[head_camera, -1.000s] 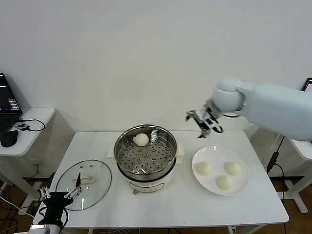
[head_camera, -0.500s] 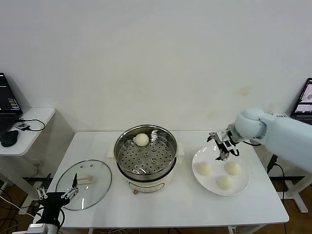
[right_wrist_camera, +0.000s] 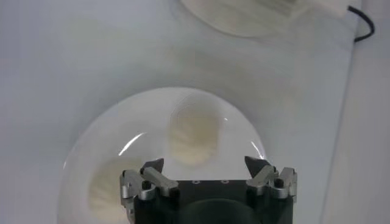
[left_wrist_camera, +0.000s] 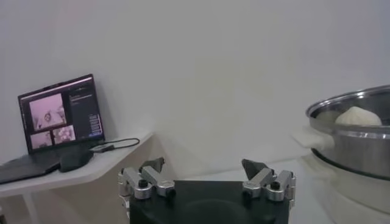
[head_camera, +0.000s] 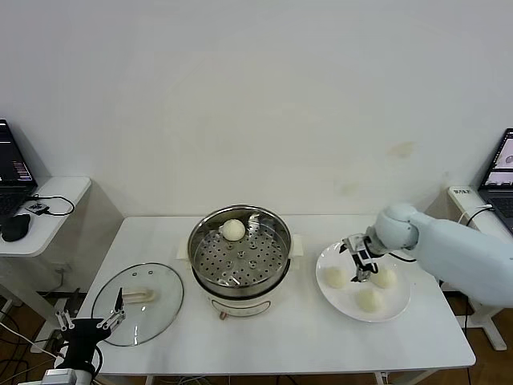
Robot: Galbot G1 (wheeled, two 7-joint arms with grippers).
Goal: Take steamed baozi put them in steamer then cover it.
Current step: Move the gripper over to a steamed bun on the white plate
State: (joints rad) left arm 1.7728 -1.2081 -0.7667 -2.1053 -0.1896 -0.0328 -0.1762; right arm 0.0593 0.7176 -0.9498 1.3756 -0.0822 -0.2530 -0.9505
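- Head view: right tool (head_camera: 358, 260) hangs low over the white plate (head_camera: 394, 309), jaws spread wide and empty, between the plate's three steamed baozi, nearest the one at (head_camera: 336, 277); the others lie at (head_camera: 384, 277) and (head_camera: 368, 300). A fourth bun (head_camera: 232, 230) already sits on the perforated tray of the steamer (head_camera: 239, 258), toward the far edge. The cover (head_camera: 138, 293) lies flat to the steamer's left, close beside it. The left tool (head_camera: 90, 325) waits at the near left edge beside the cover, also spread and holding nothing.
- Left wrist view: left tool (left_wrist_camera: 206, 178) shows both fingers wide apart, nothing between them; the steamer (left_wrist_camera: 356, 137) with its bun (left_wrist_camera: 358, 116) stands off to one side.
- Right wrist view: right tool (right_wrist_camera: 207, 175) is open just short of one bun (right_wrist_camera: 194, 135), which lies roughly centred ahead of the fingers; another bun (right_wrist_camera: 109, 185) sits beside it.
- Doing it well, I judge: descend forward so the fingers straddle the centred bun at its widest part, avoid nudging the neighbour, and close gently — soft dough dents easily — then lift clear of the plate rim before crossing to the steamer.
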